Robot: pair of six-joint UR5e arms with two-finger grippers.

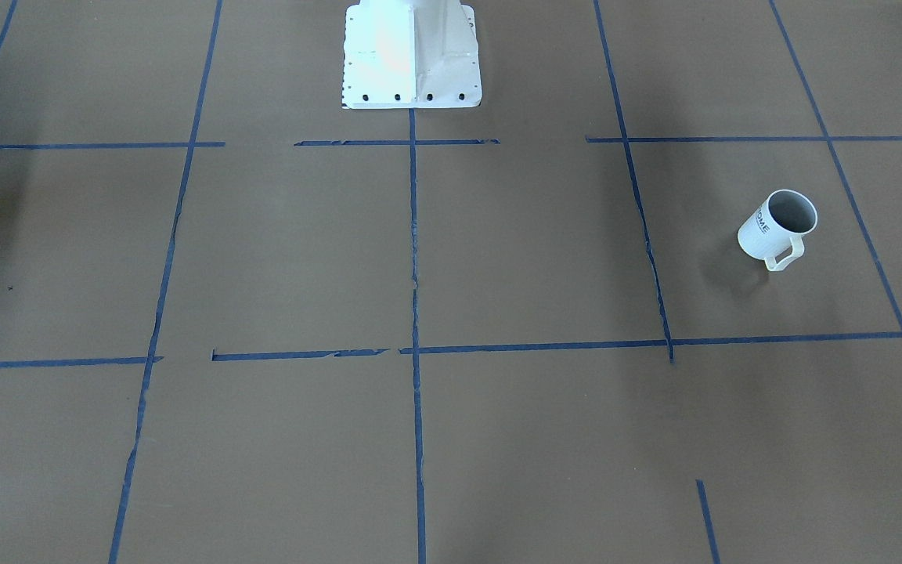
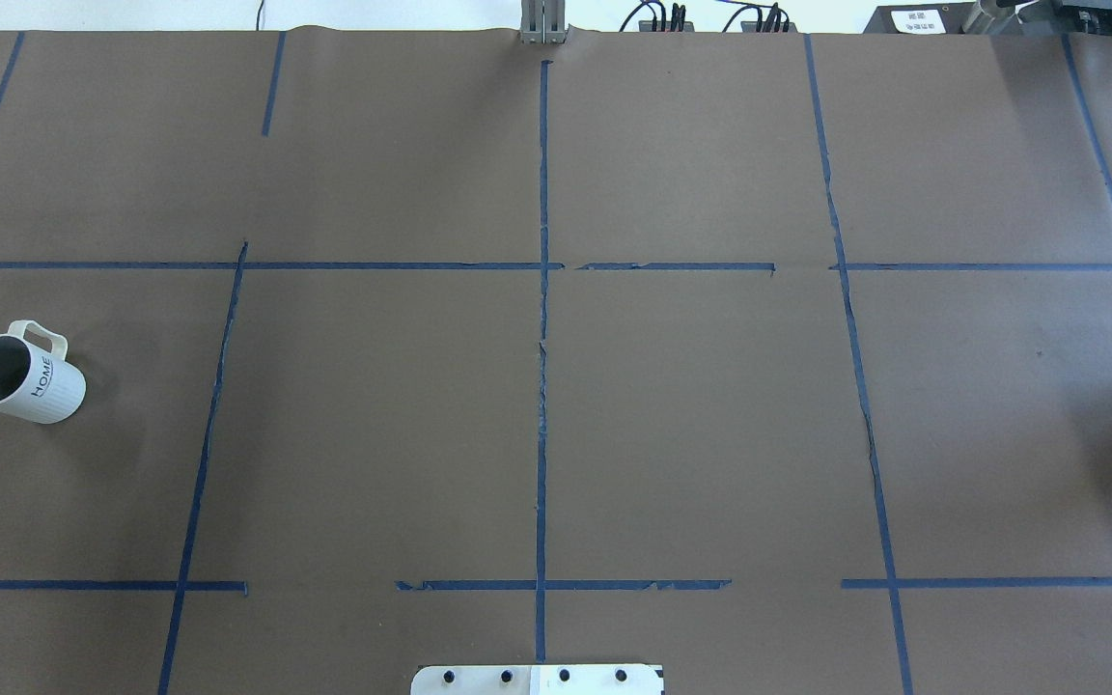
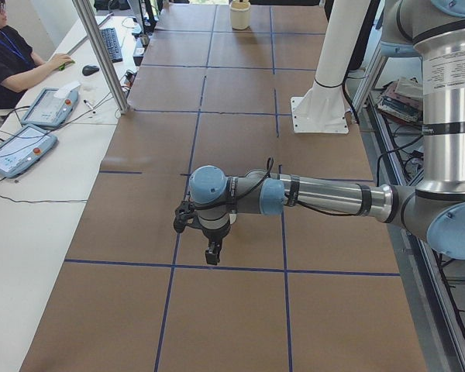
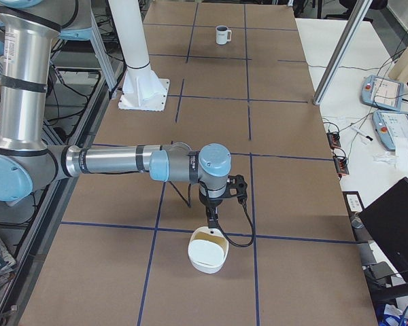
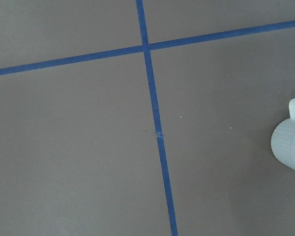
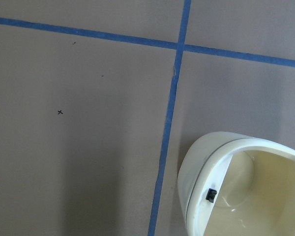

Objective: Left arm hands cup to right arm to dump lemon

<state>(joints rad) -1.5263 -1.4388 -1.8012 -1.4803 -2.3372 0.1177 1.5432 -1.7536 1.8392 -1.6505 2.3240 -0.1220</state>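
Note:
The cup (image 1: 778, 229) is a white ribbed mug lettered HOME that stands upright on the brown table, on my left side (image 2: 20, 372). It is small at the far end in the exterior right view (image 4: 222, 34). Its edge and handle show at the right of the left wrist view (image 5: 291, 145). What shows of its inside is grey, and no lemon shows in any view. The left gripper (image 3: 210, 256) points down above the table; the cup shows only in part in that view. The right gripper (image 4: 211, 219) hangs just over a cream bowl (image 4: 207, 252). I cannot tell whether either gripper is open or shut.
The cream bowl also fills the lower right of the right wrist view (image 6: 236, 182). The white robot pedestal (image 1: 412, 55) stands at the table's middle edge. A metal post (image 3: 105, 54), a seated operator (image 3: 8, 54) and teach pendants (image 3: 19, 147) line the far side.

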